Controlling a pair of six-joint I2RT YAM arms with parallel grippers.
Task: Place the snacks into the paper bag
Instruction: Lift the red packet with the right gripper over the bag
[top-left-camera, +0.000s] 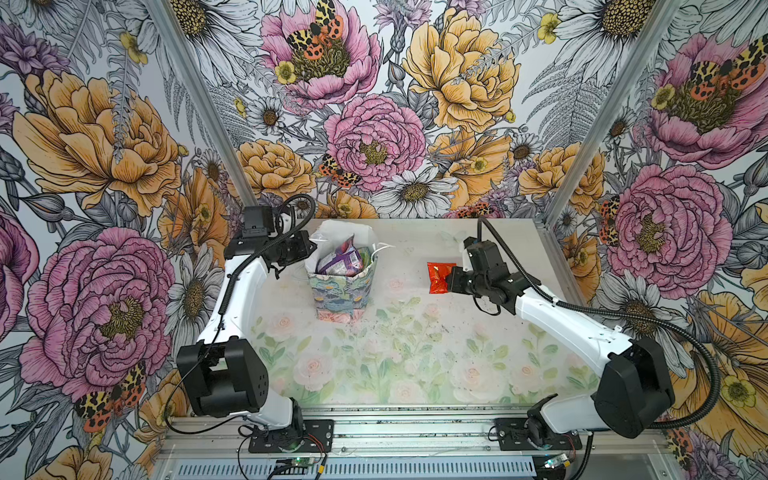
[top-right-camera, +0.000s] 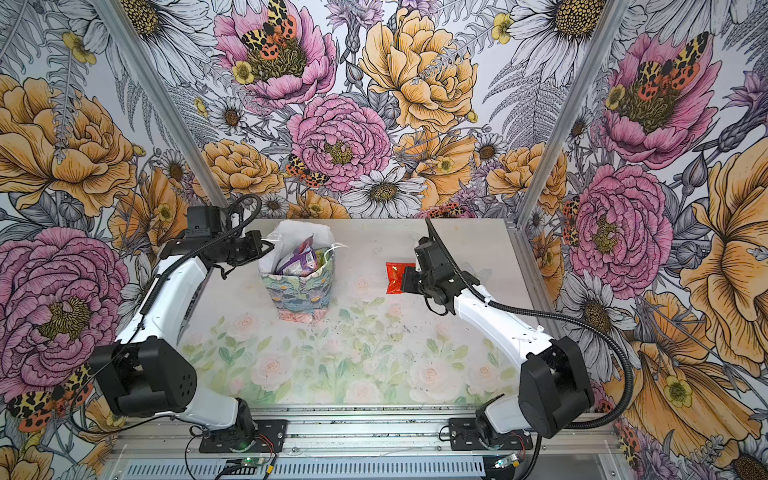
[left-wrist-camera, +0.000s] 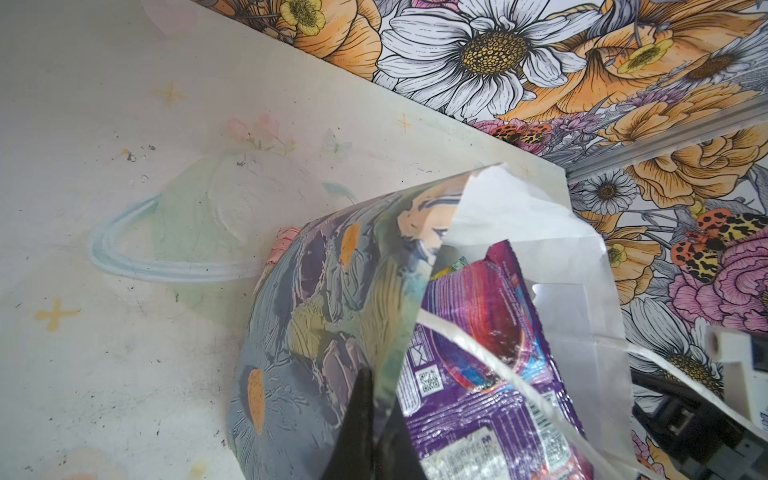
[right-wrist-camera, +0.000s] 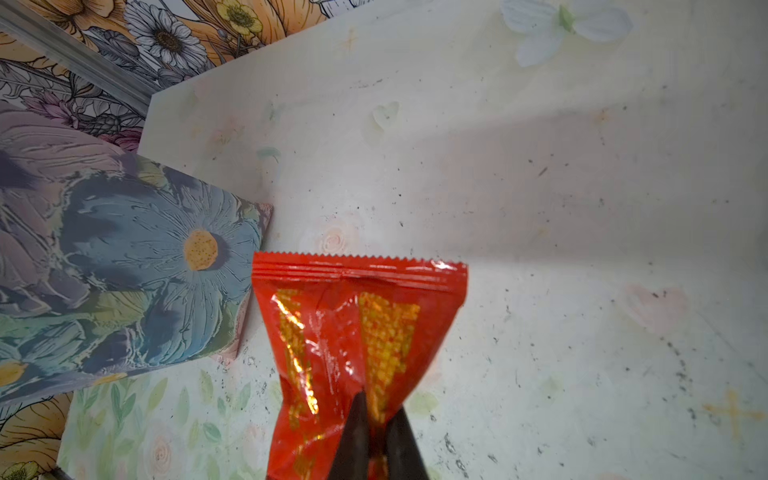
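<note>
The paper bag (top-left-camera: 338, 297) (top-right-camera: 299, 295) stands upright at the table's back left, mouth open. A purple packet (top-left-camera: 343, 259) (left-wrist-camera: 478, 332) and a green one (top-left-camera: 365, 255) stick up inside it; other snacks are hidden. My left gripper (top-left-camera: 309, 249) (left-wrist-camera: 380, 399) is shut on the bag's left rim, one finger outside the printed wall (left-wrist-camera: 316, 324) and one inside. My right gripper (top-left-camera: 451, 278) (right-wrist-camera: 378, 405) is shut on a red sachet (top-left-camera: 440, 277) (top-right-camera: 398, 277) (right-wrist-camera: 353, 324), held above the table to the right of the bag (right-wrist-camera: 124, 270), well apart from it.
Flowered walls close the table in at the back and both sides. A thin white cord handle (top-left-camera: 382, 248) hangs off the bag's right rim. The metal rail (top-left-camera: 415, 432) with both arm bases runs along the front edge. The rose-print mat (top-left-camera: 415, 357) lies in front of the bag.
</note>
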